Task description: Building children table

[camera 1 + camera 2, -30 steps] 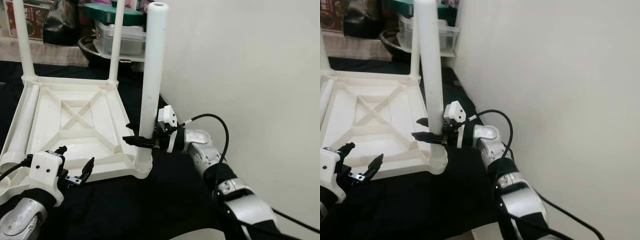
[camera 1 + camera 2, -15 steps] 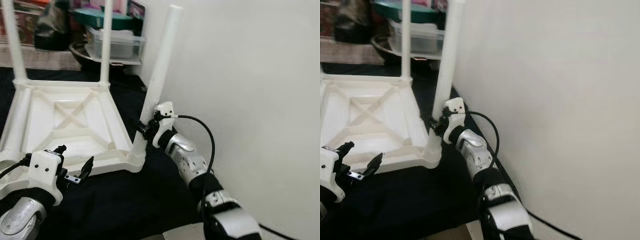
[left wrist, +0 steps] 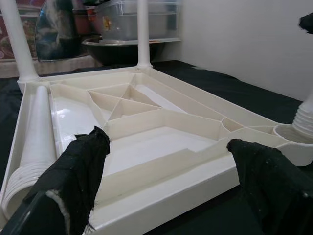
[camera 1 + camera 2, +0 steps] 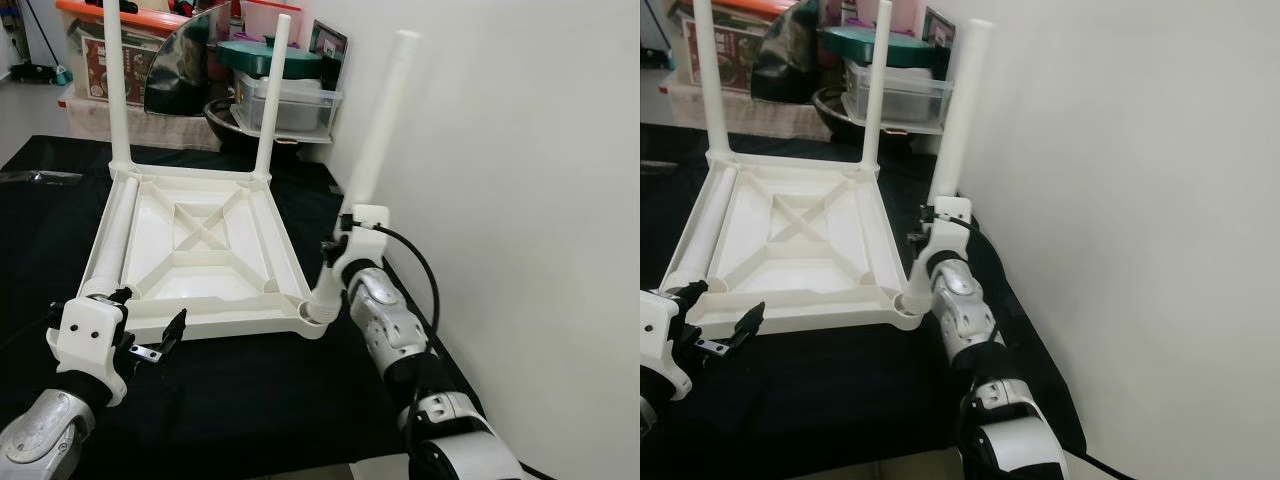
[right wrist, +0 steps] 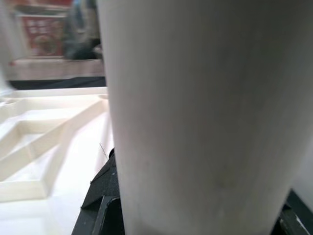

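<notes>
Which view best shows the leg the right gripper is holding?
The left eye view: the whole tilted leg, from its socket to its top. The right eye view shows nearly the same. The right wrist view sees its side, the left wrist view its base.

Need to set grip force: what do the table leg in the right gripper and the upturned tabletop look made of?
Leg: likely hollow moulded plastic, smooth matte white, open tube end. Tabletop: same white plastic, slightly glossy, moulded ribs underneath.

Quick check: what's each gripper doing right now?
Left gripper: open, holding nothing, near the tabletop's edge.
Right gripper: shut on the tilted leg.
</notes>
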